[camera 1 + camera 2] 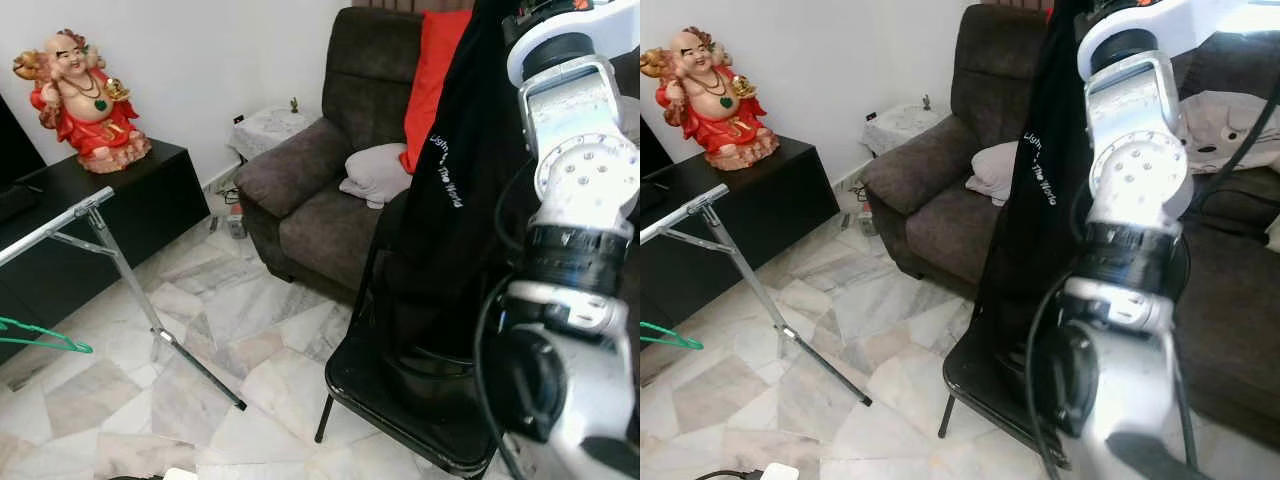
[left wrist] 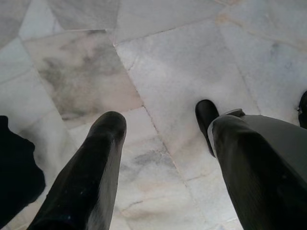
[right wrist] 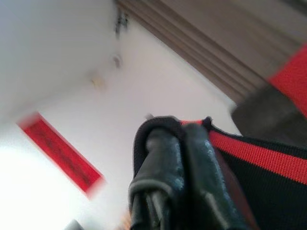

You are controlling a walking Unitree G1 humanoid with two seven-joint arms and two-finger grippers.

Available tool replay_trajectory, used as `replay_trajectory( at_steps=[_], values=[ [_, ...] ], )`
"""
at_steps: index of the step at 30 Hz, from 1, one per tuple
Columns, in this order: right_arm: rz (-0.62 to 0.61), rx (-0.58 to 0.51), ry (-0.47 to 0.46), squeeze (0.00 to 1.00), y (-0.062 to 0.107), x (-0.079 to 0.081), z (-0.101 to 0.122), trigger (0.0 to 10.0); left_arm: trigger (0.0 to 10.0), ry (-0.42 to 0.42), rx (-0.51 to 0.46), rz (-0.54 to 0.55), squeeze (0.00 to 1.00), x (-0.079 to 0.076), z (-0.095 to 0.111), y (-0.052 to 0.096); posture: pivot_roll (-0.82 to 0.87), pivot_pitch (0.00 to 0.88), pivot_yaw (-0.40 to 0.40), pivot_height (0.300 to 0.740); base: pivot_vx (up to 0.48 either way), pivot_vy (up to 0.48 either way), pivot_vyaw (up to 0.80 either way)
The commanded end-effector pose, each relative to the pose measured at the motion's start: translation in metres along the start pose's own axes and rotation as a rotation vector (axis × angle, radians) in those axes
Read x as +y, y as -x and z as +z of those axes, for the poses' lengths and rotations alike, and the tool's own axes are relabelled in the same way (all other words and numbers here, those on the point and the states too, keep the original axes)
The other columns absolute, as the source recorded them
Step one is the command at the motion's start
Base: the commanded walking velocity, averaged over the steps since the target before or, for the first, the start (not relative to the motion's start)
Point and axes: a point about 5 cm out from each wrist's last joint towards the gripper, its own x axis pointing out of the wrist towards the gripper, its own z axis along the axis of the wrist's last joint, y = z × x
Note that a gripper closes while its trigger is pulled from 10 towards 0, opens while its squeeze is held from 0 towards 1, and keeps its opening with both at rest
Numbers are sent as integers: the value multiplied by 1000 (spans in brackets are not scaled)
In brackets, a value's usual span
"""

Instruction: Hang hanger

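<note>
Head views, right arm: raised high, black shirt hanging from it above black chair.
Rack: stands left; green hanger beside it.
Left wrist: left end effector fingers spread over marble floor.
Right wrist: right end effector pinched on shirt's red-trimmed collar.

Black garment — long, with small white lettering running down one side and a red-striped band at the collar. Hangs straight down from high on the right, limp and unfolded. Pinched at the collar between the closed fingers of the right gripper; cannot tell whether a hanger sits inside. Green hanger — thin, partly cut off at the far left edge. Sits low beneath the slanted silver bar of the drying rack, well apart from the garment.
</note>
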Motion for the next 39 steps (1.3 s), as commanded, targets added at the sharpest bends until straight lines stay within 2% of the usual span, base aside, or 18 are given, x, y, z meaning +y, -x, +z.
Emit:
replay_trajectory(
  at_steps=[1, 2, 3, 5, 8, 11, 15, 17, 19, 23, 27, 28, 29, 32, 34, 35, 38, 39],
  values=[
    [-61, 89, 46, 0, 13, -12, -21, 0, 10000, 8, 19, -1, 0, 0, -7, 1, -120, 7, 100, 740, 0, 0, 0],
    [-67, 138, 44, 0, 27, -16, -33, 0, 10000, 4, 22, -9, 0, -2, -8, 1, -129, 9, 102, 740, 0, 0, 0],
    [-67, 138, 44, 0, 27, -16, -33, 0, 10000, 4, 22, -9, 0, -2, -8, 1, -129, 9, 102, 740, 0, 0, 0],
    [-11, 182, 78, 0, 42, -5, -39, 0, 10000, 2, 23, -12, 0, -3, -8, 1, -144, 7, 103, 740, 0, 0, 0],
    [34, 196, 89, 0, 51, 8, -42, 0, 10000, -1, 21, -17, 0, -4, -6, 1, -148, 4, 103, 740, 0, 0, 0],
    [16, 209, 92, 0, 53, 8, -47, 0, 10000, 0, 15, -18, 0, -5, -3, 0, -147, 0, 101, 740, 0, 0, 0],
    [-91, 261, 112, 0, 52, -15, -59, 0, 10000, 2, 11, -18, 0, -6, -2, -1, -130, 0, 93, 740, 0, 0, 0],
    [-178, 298, 135, 0, 56, -40, -67, 0, 10000, 8, 13, -19, 0, -6, -2, 0, -123, 0, 89, 740, 0, 0, 0],
    [-243, 315, 147, 0, 60, -54, -70, 0, 10000, 11, 17, -20, 0, -6, -3, 0, -118, 0, 89, 740, 0, 0, 0],
    [-391, 337, 135, 0, 75, -76, -76, 0, 10000, 10, 34, -15, 0, -3, -10, 2, -130, 0, 91, 740, 0, 0, 0],
    [-598, 291, 174, 0, 106, -101, -74, 0, 10000, 10, 49, -14, 0, -2, -16, 3, -128, 0, 89, 740, 0, 0, 0],
    [-598, 291, 174, 0, 106, -101, -74, 0, 10000, 10, 49, -14, 0, -2, -16, 3, -128, 0, 89, 740, 0, 0, 0],
    [-640, 278, 214, 0, 118, -107, -71, 0, 10000, 9, 49, -14, 0, -2, -16, 3, -129, 2, 89, 740, 0, 0, 0],
    [-521, 336, 278, 0, 126, -94, -75, 0, 10000, 7, 49, -15, 0, -2, -16, 3, -134, 5, 89, 740, 0, 0, 0],
    [-353, 434, 387, 0, 129, -76, -84, 0, 10000, 5, 48, -15, 0, -2, -16, 3, -136, 7, 88, 740, 0, 0, 0],
    [-273, 487, 520, 0, 136, -69, -88, 0, 10000, 4, 47, -15, 0, -2, -16, 3, -134, 7, 86, 740, 0, 0, 0],
    [-261, 496, 605, 0, 142, -68, -89, 0, 10000, 5, 45, -14, 0, -2, -15, 3, -133, 7, 85, 740, 0, 0, 0],
    [-285, 513, 703, 0, 149, -77, -88, 0, 10000, 5, 44, -15, 0, -2, -15, 3, -132, 8, 85, 740, 0, 0, 0]
  ],
)
